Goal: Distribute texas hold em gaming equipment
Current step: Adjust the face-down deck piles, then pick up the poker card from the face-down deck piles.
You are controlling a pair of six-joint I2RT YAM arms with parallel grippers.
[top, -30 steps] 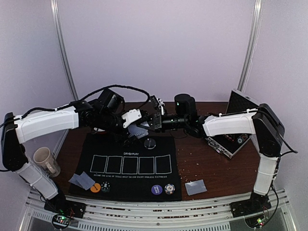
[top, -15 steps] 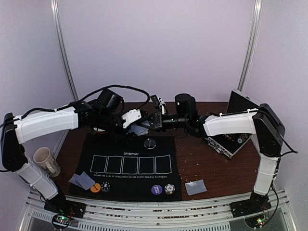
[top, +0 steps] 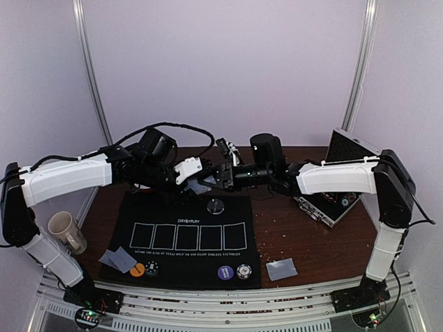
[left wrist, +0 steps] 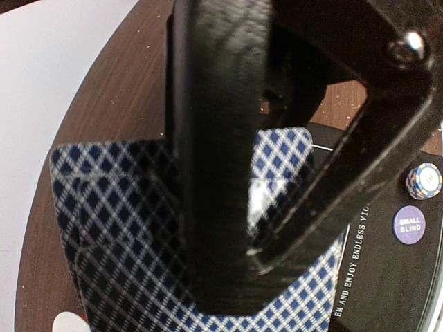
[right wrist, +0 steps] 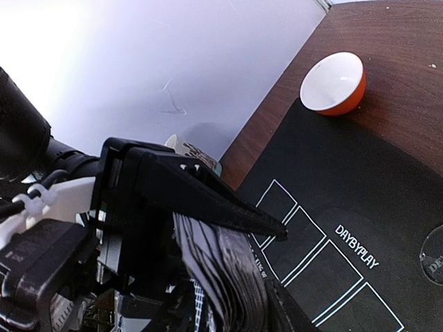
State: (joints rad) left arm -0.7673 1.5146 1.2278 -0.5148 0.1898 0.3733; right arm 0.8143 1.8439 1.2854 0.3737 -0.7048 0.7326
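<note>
My right gripper (top: 220,173) is shut on a fanned deck of playing cards (right wrist: 228,277), held above the far edge of the black mat (top: 187,266). My left gripper (top: 199,182) meets it from the left. Its fingertips (left wrist: 228,290) are closed together on the top blue-checked card (left wrist: 118,228). Dealt cards lie at the mat's near left (top: 118,259) and on the table at the near right (top: 282,268). An orange chip (top: 137,270), a dark chip (top: 151,268), a purple chip (top: 224,272) and a black-and-white chip (top: 243,271) sit on the near edge. A clear disc (top: 217,205) lies below the grippers.
A beige mug (top: 66,232) stands left of the mat. An open case (top: 332,200) sits at the right. An orange-and-white bowl (right wrist: 336,83) stands on the wood beyond the mat's corner. Five card outlines (top: 188,236) are printed on the mat.
The right gripper has edged slightly right, away from the left gripper. The chips and dealt cards have not moved.
</note>
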